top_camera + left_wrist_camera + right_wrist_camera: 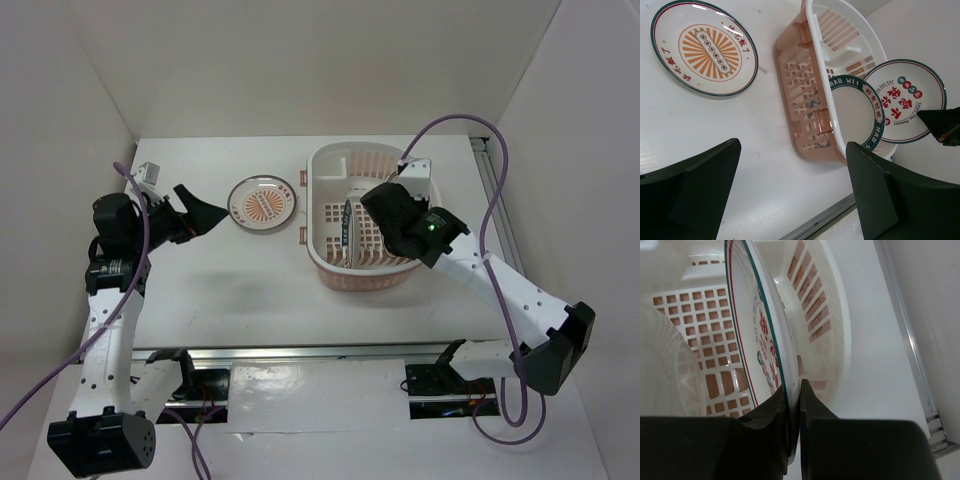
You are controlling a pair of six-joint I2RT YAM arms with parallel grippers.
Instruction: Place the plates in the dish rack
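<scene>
The pink-and-white dish rack point(322, 180) stands at the table's back centre. My right gripper point(795, 390) is shut on the rim of a plate with a red central pattern point(752, 315), holding it on edge above the rack point(830, 300). That plate point(905, 97) shows in the left wrist view beside the teal lettered-rim plate point(855, 112), which stands upright in the rack point(805, 90). A third plate with an orange sunburst point(263, 203) lies flat on the table left of the rack. My left gripper point(205, 218) is open and empty, left of that plate point(702, 47).
White walls enclose the table on three sides. A metal rail point(330, 350) runs along the near edge. My right arm's purple cable point(500, 170) loops over the back right corner.
</scene>
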